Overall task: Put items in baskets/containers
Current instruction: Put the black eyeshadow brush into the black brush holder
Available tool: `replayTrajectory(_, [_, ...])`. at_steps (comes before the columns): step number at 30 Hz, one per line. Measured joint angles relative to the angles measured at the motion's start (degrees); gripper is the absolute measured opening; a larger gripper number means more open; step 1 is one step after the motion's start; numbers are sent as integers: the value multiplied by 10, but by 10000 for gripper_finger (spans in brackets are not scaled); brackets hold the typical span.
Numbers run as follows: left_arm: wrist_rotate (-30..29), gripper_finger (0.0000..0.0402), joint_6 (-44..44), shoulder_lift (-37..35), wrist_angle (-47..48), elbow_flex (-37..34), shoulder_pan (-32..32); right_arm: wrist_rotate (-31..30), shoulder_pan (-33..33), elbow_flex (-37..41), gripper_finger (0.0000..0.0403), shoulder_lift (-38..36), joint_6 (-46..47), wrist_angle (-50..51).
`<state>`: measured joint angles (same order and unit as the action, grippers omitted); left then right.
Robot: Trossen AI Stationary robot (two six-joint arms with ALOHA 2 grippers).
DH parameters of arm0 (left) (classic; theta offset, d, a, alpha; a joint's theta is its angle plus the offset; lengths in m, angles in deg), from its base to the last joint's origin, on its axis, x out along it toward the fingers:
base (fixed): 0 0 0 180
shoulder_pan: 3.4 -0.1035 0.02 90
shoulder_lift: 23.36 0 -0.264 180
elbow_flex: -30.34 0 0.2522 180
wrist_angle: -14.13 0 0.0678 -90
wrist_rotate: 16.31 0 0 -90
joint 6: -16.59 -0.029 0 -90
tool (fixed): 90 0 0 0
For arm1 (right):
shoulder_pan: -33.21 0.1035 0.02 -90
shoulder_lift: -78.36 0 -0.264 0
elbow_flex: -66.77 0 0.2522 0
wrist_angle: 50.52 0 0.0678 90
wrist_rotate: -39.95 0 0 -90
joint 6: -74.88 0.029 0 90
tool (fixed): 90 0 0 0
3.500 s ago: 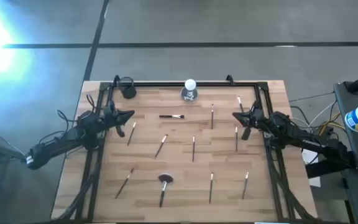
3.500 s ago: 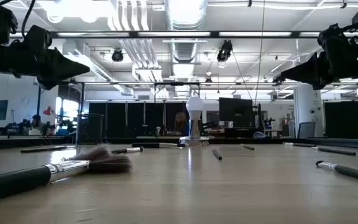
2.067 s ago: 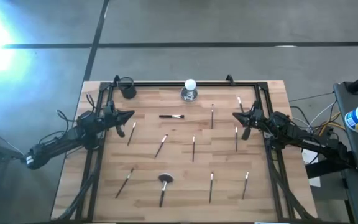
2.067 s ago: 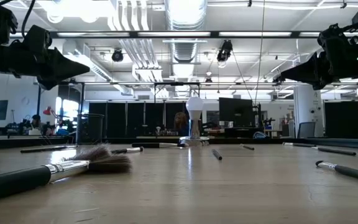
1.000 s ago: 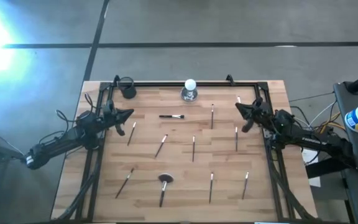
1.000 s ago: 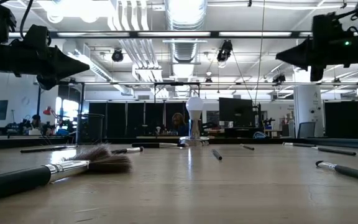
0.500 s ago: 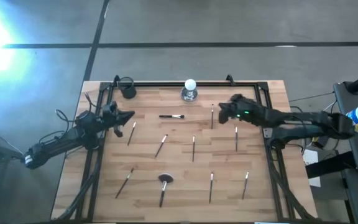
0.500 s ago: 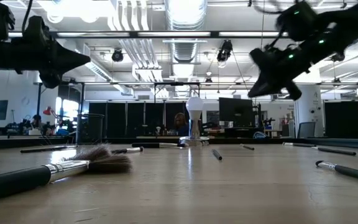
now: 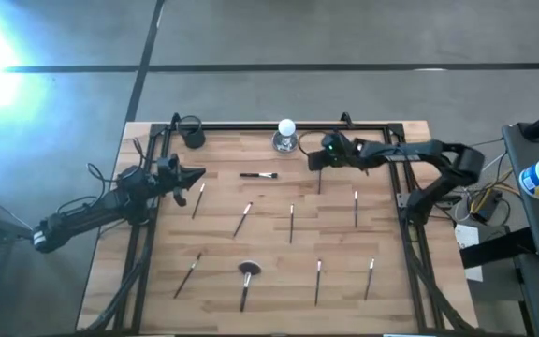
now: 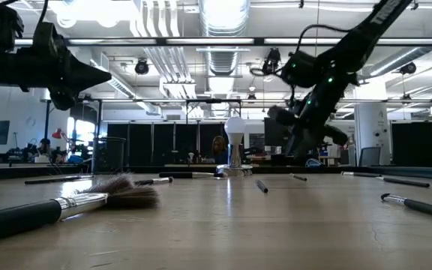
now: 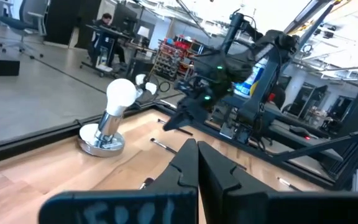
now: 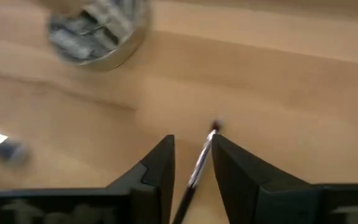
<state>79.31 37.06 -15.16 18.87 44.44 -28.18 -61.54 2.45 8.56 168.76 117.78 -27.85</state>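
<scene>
The wooden desk [image 9: 157,281] carries many thin brushes [image 9: 291,223] scattered over its whole top. The right gripper [image 9: 313,159] hangs above the far edge area, just beside the white ball on its silvery base [image 9: 285,137]; its fingers [image 12: 157,165] are spread apart, with the tip of one brush [image 12: 199,162] between them. The left gripper [image 9: 196,174] waits at the left edge, fingers pressed together. The small black cup [image 9: 193,139] stands in the far left corner.
</scene>
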Motion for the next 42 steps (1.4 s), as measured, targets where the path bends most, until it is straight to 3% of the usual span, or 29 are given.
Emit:
replayTrajectory(6, [5,0,7,12,0,0,0,12,-26,-43,111,71,-8,43])
replayTrajectory(14, [7,0,7,29,1,0,0,25,-24,-71,81,116,-17,46])
replayTrajectory(22, [7,0,8,46,13,0,0,17,-22,-71,14,123,-58,35])
replayTrajectory(28, [5,0,75,64,-4,0,1,31,-17,-59,10,83,-120,27])
replayTrajectory(36, [20,9,111,95,-98,0,26,51,25,39,9,-34,-178,-179])
replayTrajectory(39, [12,37,114,124,-143,0,50,76,53,84,9,-55,-195,-314])
replayTrajectory(42, [-38,74,114,162,-185,0,77,99,84,111,9,-58,-208,-460])
